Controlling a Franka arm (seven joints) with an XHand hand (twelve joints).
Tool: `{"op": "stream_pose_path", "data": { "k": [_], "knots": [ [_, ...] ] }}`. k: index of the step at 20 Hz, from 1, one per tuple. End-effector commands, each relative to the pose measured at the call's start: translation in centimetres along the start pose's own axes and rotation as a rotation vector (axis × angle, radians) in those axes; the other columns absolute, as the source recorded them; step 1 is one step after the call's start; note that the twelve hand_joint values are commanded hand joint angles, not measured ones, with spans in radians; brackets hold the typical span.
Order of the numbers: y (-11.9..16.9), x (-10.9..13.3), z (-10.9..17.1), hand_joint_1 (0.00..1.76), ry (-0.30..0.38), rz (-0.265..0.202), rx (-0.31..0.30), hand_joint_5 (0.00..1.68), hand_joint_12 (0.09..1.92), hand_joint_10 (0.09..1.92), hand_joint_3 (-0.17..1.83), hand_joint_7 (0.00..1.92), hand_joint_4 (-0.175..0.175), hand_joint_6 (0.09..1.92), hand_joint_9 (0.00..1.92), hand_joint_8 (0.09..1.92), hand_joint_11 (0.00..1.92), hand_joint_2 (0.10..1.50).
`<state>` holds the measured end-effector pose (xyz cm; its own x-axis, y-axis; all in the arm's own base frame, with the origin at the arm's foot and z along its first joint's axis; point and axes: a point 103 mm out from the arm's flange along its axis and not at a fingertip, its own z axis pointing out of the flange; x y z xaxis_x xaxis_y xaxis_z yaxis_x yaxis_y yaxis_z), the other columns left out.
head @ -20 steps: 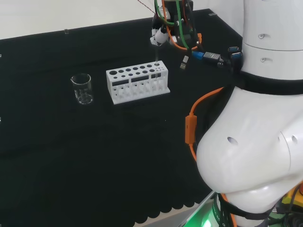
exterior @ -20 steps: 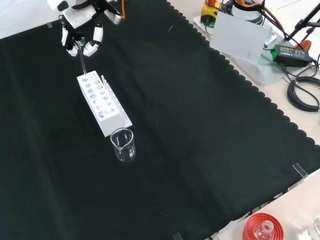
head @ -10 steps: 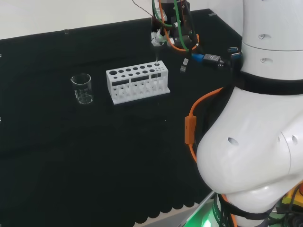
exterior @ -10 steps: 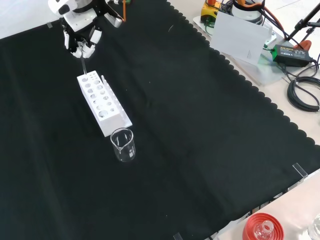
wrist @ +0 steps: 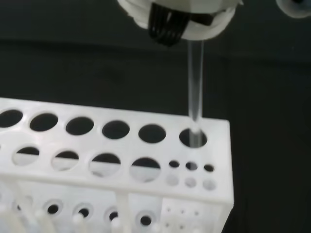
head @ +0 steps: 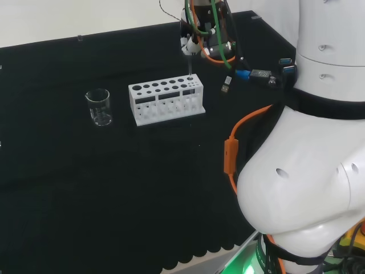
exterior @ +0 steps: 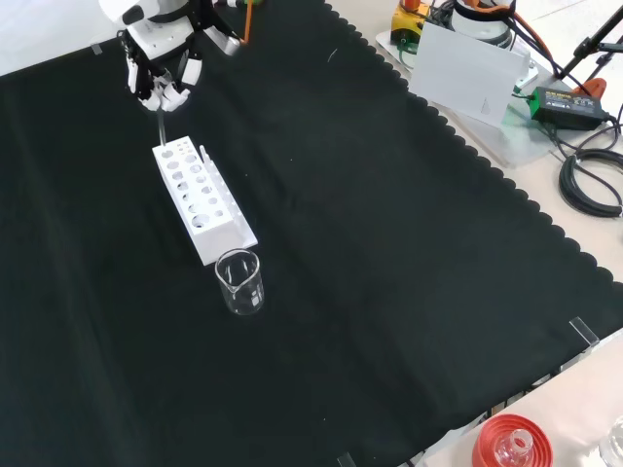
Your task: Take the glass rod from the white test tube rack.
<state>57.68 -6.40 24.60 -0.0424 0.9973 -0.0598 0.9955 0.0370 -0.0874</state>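
Wrist view shows me the thin clear glass rod (wrist: 195, 87) standing upright, its lower end inside the corner hole of the white plastic test tube rack (wrist: 112, 160), its top going up between the black and white robot hand (wrist: 177, 14). In the front view the hand (exterior: 161, 73) sits at the far end of the rack (exterior: 201, 199), fingers curled around the rod (exterior: 160, 125); I think they pinch it, though the contact itself is hard to see.

To do this step well, I would lift straight up along the rod's axis, without tilt, until the tip is free of the hole. The glass is smooth and brittle, and the rack is light, so side pressure may drag it. A small clear glass beaker (exterior: 239, 282) stands just beside the near end.
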Motion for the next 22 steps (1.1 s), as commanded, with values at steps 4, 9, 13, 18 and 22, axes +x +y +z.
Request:
{"op": "stream_pose_path", "data": {
  "k": [4,9,13,18,22],
  "knots": [
    [-1.1,0.5,-2.3,1.31,-0.041,-0.007,-0.086,1.07,0.48,0.11,0.41,1.31,-0.175,0.7,1.85,0.75,1.65,0.82],
    [-2.3,0.3,-4.7,1.31,-0.05,0.001,-0.093,1.07,0.48,0.11,0.41,1.31,-0.175,0.7,1.86,0.76,1.65,0.83],
    [-3.4,0.1,-6.3,1.31,-0.052,0.009,-0.08,1.07,0.49,0.11,0.41,1.31,-0.175,0.7,1.86,0.76,1.65,0.83],
    [-4.6,0.5,-8.3,1.31,-0.054,0.005,-0.088,1.07,0.49,0.11,0.41,1.31,-0.175,0.7,1.86,0.77,1.65,0.83],
    [-5.7,1.1,-9.8,1.31,-0.056,0.002,-0.102,1.06,0.49,0.12,0.41,1.31,-0.175,0.7,1.87,0.77,1.65,0.83]
  ]
}}
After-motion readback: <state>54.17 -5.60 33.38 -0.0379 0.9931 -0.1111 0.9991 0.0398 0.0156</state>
